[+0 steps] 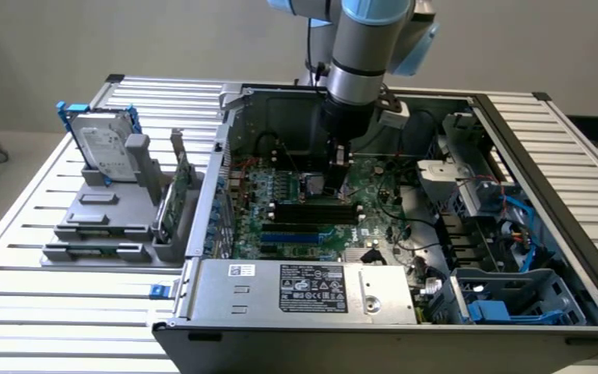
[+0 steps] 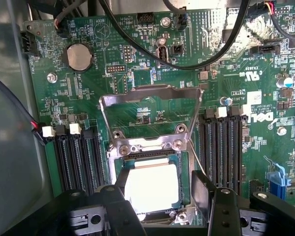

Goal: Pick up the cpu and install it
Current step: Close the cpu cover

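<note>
Wrist view: cpu (image 2: 151,187) in socket (image 2: 148,147), open claw (image 2: 160,199) around it

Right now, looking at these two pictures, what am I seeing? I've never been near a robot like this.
The grey-and-blue tube reaching down is a robot arm, working inside an open desktop computer case on a slatted metal table. One picture comes from a camera standing off the arm; the other from a camera on its wrist, looking down at the green motherboard. The black end effector stands open around the cpu, a small square chip with a pale silvery top, lying in its socket under the raised metal frame. On the exterior view's left, a silver hard drive with a blue frame stands on a grey rack.
</note>
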